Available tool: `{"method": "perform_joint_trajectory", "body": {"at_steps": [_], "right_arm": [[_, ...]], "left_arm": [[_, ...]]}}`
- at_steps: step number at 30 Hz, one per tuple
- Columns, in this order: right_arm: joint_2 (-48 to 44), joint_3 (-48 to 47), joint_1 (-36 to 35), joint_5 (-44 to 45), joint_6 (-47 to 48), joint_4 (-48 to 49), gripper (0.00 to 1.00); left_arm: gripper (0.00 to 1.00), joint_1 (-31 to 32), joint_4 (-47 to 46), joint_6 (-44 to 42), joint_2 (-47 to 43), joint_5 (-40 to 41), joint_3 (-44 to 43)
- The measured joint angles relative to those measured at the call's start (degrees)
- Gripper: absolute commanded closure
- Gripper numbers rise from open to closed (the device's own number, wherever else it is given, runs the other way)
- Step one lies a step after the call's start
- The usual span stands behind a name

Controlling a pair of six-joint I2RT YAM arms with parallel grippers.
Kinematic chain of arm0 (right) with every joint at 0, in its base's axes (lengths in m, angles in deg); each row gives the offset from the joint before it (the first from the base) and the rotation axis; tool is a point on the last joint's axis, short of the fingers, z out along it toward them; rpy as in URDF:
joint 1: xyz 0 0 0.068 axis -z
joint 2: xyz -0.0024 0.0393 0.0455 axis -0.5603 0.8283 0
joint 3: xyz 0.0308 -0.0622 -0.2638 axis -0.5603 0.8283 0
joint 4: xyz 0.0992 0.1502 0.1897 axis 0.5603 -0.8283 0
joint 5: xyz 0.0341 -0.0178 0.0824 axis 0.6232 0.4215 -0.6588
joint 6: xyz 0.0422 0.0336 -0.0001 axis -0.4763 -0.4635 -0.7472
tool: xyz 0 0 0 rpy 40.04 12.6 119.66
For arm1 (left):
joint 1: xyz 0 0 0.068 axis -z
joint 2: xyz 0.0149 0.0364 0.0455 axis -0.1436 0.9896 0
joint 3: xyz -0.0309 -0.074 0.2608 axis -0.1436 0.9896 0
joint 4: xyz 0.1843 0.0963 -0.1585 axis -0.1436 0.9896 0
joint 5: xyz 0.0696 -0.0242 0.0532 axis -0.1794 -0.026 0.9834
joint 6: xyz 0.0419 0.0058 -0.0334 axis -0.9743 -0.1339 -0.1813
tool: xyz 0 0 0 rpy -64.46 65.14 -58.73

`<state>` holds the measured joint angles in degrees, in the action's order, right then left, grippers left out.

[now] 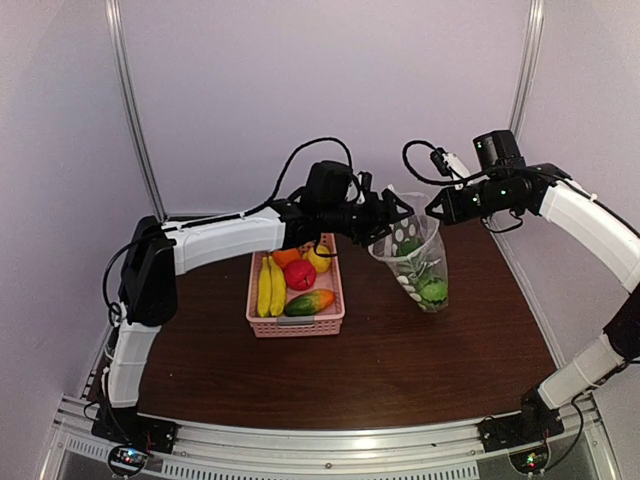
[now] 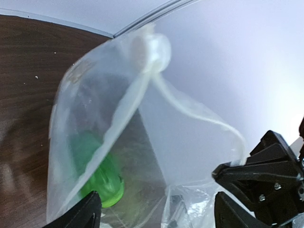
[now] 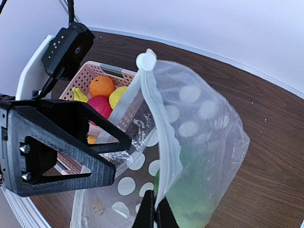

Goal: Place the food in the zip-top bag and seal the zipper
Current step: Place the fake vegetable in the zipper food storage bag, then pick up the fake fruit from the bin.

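Left of the zip-top bag (image 1: pixel 418 262), the food (image 1: pixel 299 274) (bananas, orange, red ball) lies in the pink basket (image 1: pixel 295 327), nearest the left pincer (image 1: pixel 395 225), which stands spread and empty at the bag's mouth. On the bag's far right rim, the right pincer (image 3: pixel 154 209) pinches the zipper (image 3: pixel 159 137).
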<state>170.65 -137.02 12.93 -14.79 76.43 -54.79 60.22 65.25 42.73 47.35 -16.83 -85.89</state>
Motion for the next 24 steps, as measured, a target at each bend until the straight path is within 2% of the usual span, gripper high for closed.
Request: {"method": "perform_joint_trajectory", "body": {"at_steps": [5,9,13,18,24], "right_arm": [[0.0,0.0,0.4,0.0,-0.4,-0.1,1.00],[0.0,0.0,1.4,0.0,-0.8,0.0,1.00],[0.0,0.8,1.8,0.1,-0.7,0.4,1.00],[0.0,1.7,1.9,0.1,-0.7,0.6,1.00],[0.0,1.7,1.9,-0.4,-0.6,0.9,1.00]], "left_arm": [[0.16,0.2,-1.1,-1.9,-0.9,-2.4,-0.7],[0.17,0.3,-0.5,-6.8,-5.9,-4.7,4.0],[0.17,0.3,5.2,-16.5,-14.4,-5.0,9.6],[0.20,0.2,16.5,-31.3,-25.7,-0.2,17.0],[0.24,0.1,30.1,-48.5,-27.7,9.7,23.5]]}}
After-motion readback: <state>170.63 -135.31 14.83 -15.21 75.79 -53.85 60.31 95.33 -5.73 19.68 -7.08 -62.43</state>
